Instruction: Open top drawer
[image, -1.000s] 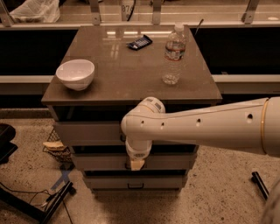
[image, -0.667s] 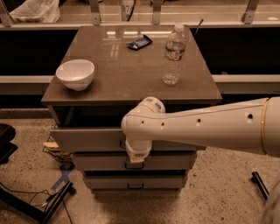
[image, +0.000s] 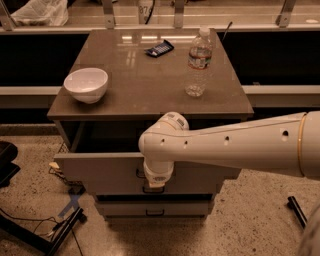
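The top drawer is a wide pale grey front under the brown tabletop. It stands pulled out towards me, and a dark gap shows behind the front. Part of its small black handle shows beside my wrist. My white arm reaches in from the right. My gripper points down against the middle of the drawer front at the handle, mostly hidden under the wrist. A narrower grey drawer below stays pushed in.
On the tabletop stand a white bowl, a clear water bottle and a small dark device. Cables and a black stand lie on the floor at left. A black bar lies at right.
The top drawer has slid out towards me, widening the dark gap under the tabletop. My arm and gripper have stayed in place.
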